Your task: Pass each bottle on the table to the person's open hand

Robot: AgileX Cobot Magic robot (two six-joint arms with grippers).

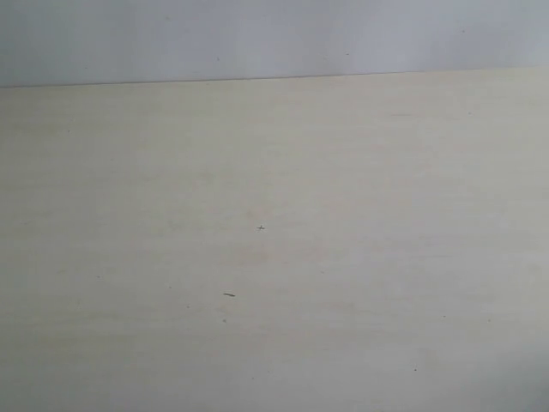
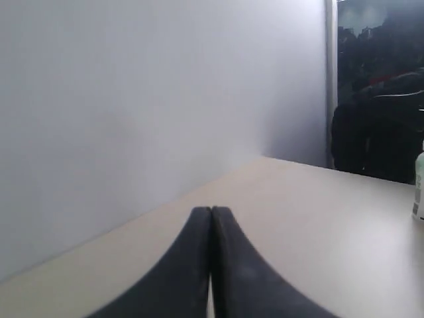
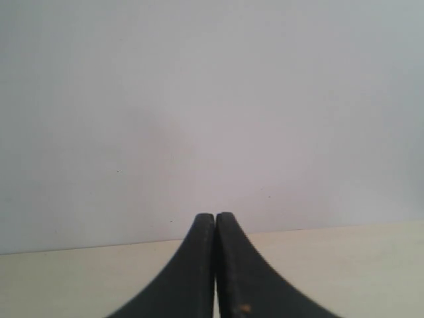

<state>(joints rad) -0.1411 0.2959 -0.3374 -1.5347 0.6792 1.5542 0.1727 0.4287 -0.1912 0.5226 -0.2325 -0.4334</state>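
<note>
Cream matte table [image 1: 360,197], black tapered left tool [image 2: 211,210], right tool [image 3: 215,215], tips together

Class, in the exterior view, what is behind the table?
A plain pale grey wall rises behind the table, past its far edge. The lower part of the wall cannot be seen, because the tabletop covers it.

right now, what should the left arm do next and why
Probably turn the left gripper toward the bottle at the edge of its wrist view and open it: its jaws are shut on nothing, and that bottle stands off to one side.
</note>
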